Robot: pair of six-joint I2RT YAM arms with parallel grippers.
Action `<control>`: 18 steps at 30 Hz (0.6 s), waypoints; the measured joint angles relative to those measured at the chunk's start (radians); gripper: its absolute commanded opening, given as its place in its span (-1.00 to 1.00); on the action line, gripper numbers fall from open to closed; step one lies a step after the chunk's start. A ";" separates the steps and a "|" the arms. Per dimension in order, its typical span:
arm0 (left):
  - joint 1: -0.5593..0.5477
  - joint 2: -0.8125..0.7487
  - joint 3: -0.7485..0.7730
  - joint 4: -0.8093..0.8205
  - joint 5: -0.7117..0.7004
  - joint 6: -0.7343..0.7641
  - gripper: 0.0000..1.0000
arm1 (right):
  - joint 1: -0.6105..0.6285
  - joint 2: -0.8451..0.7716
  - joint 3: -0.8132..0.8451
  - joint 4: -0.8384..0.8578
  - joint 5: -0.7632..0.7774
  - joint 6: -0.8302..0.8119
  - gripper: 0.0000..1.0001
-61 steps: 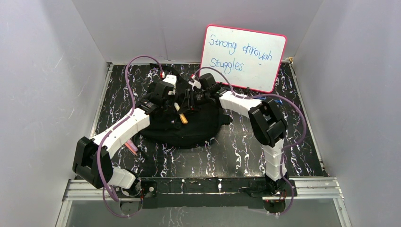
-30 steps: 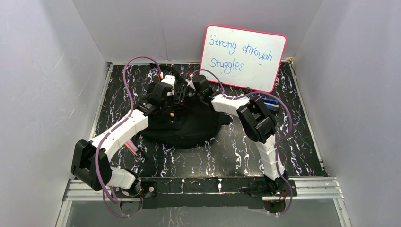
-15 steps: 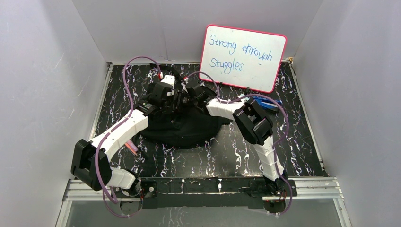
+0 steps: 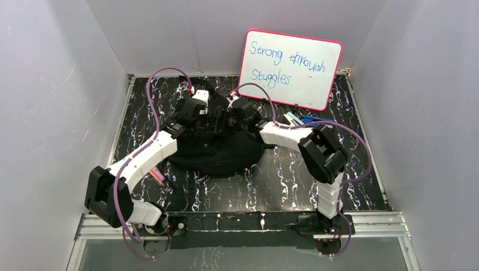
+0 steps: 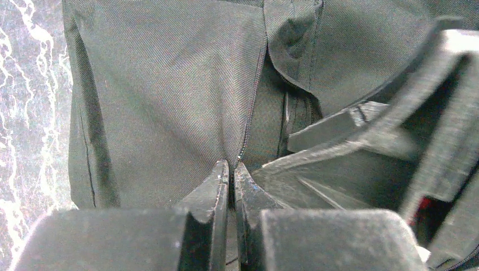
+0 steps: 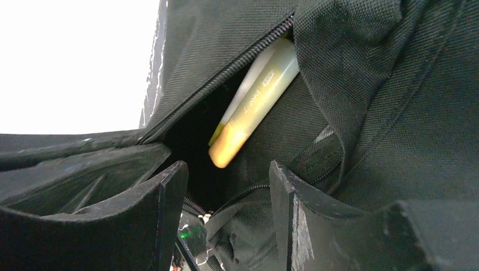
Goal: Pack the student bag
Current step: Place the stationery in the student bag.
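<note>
Yellow marker top hidden w/in bag.

Soft, even overhead light; blown-out white left of the bag in right wrist view; foregrounds blurred

Pink-framed whiteboard, black marbled table
</note>
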 measured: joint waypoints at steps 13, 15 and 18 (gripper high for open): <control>0.000 -0.002 0.000 0.000 -0.002 -0.021 -0.83 | -0.006 -0.261 -0.274 0.017 0.137 -0.119 0.27; 0.000 -0.002 0.000 -0.001 -0.002 -0.026 -0.63 | -0.006 -0.298 -0.319 0.016 0.154 -0.132 0.27; 0.000 -0.006 0.000 -0.006 -0.002 -0.042 -0.52 | -0.006 -0.358 -0.385 0.016 0.181 -0.145 0.27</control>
